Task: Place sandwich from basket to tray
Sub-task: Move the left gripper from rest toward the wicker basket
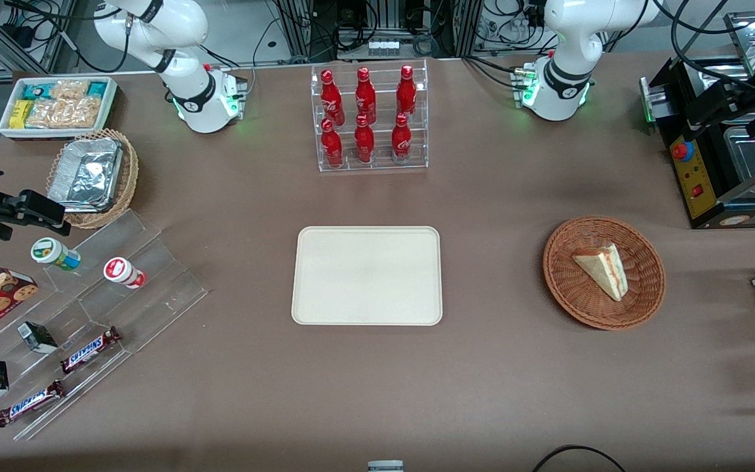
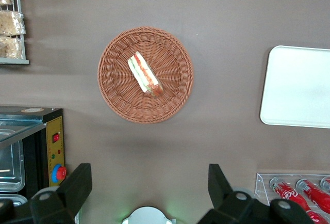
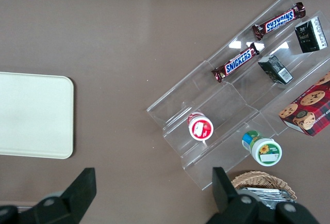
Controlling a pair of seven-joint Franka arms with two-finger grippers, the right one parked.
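Your pincer [image 2: 147, 182] hangs wide open high above the worktop, the sandwich [image 2: 145, 74] lying untouched in the basket [image 2: 111, 87]; a careless squeeze could crush it short of the tray [image 1: 367, 314].

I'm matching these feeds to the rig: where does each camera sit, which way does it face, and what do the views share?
Front view: high, facing both arm bases across the table; tray central, sandwich in basket.
Left wrist view: on the working arm, looking straight down past the open gripper at the basket, well above it.
Right wrist view: on the parked arm, looking down at a clear snack stand.
Shared: the tray appears in all three.
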